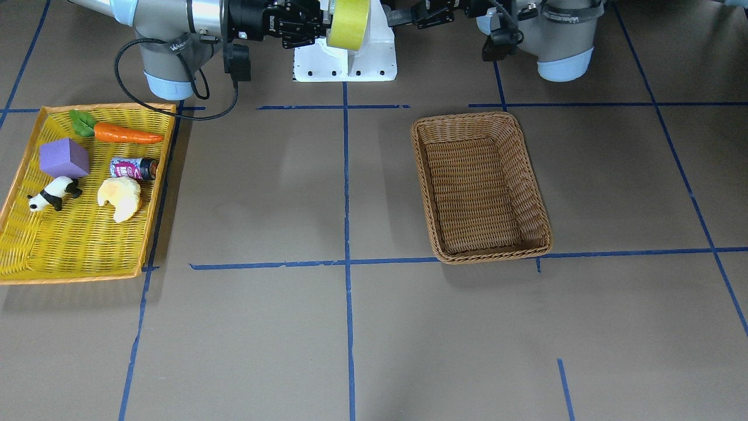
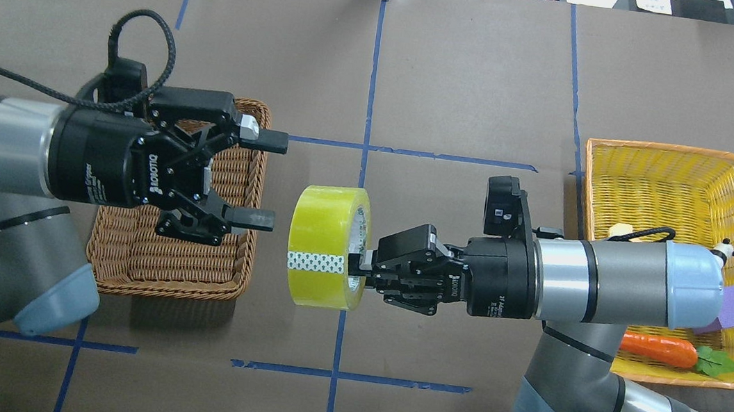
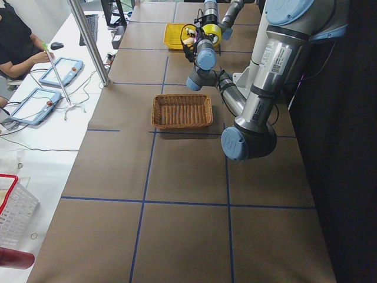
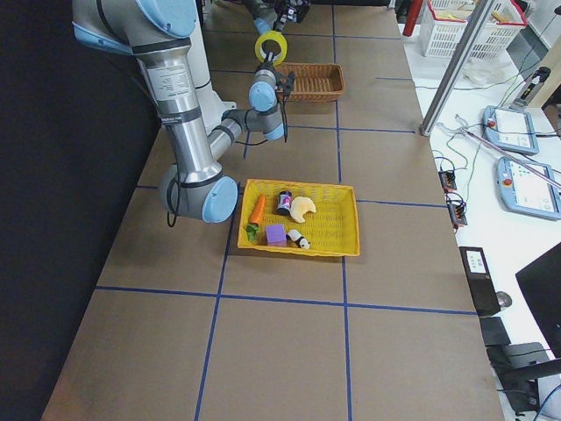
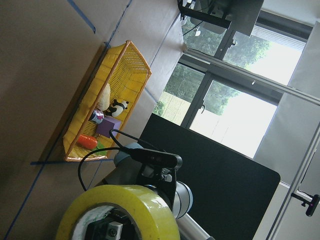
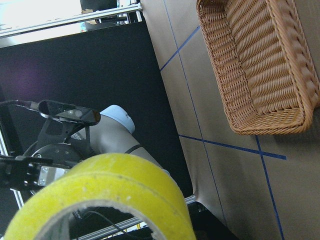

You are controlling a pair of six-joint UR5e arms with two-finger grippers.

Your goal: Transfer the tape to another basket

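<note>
Centre of the overhead view: right gripper [image 2: 360,261] pinches the tape [image 2: 325,246] aloft, left gripper [image 2: 275,182] gapes wide just left of it. Handover, I'd say; next the left must clamp it, then reach the basket [image 2: 205,270] at middle left.

tape [image 2: 323,246]: one roll
brown wicker basket [image 1: 476,193]: one
yellow tray [image 1: 76,245]: one
carrot [image 1: 128,134]: one
purple cube [image 1: 64,158]: one
panda figure [image 1: 54,193]: one
can [image 1: 133,168]: one
croissant [image 1: 121,198]: one
end effectors: two, left end effector [image 2: 270,181] and right end effector [image 2: 358,261]

Robotics lab: blue-taped table [image 1: 263,193], a teach pendant [image 4: 526,186], an operator [image 3: 17,41] alongside.
</note>
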